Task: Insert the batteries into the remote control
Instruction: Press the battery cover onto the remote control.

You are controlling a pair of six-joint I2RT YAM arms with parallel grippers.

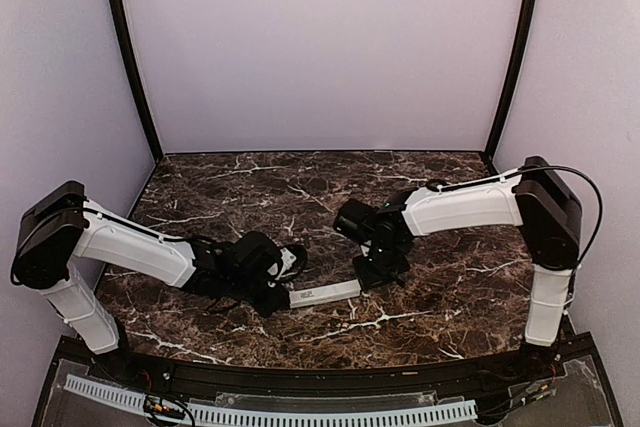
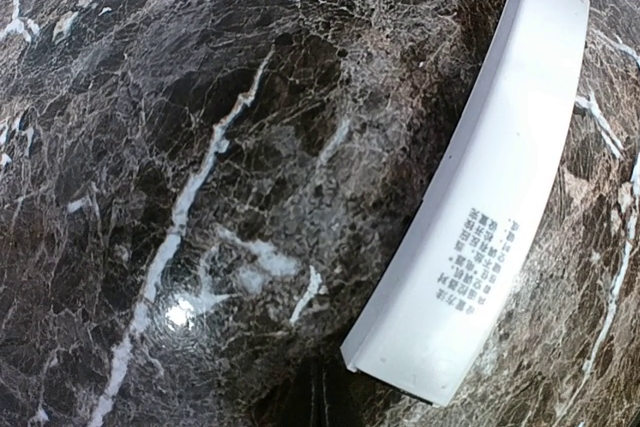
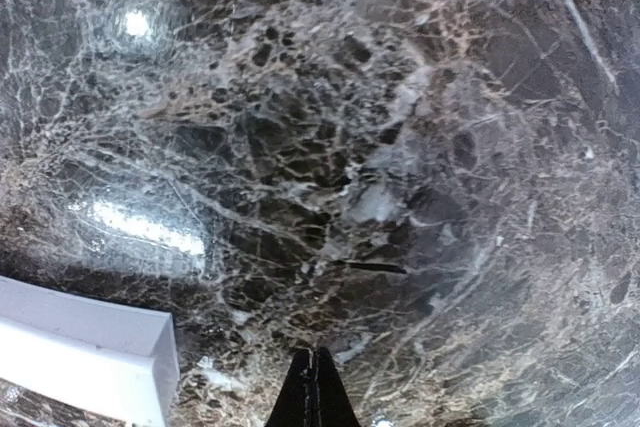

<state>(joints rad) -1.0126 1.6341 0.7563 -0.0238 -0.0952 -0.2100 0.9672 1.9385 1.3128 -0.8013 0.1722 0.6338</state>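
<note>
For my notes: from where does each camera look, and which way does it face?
Top external: above and behind the bases, looking down on the table; both arms show.
Left wrist: on that wrist, facing down at the remote control; shut left gripper at bottom.
Right wrist: on that wrist, facing down at the table; shut right gripper at bottom.
Shared: all three show the remote control.

— Where is the table open?
— From 10 round to 2 o'clock, bare marble up to the back wall.
— And what is in the way?
— The remote control lies at 6 o'clock. The left gripper crowds its 9 o'clock end, and the right gripper its 3 o'clock end.
</note>
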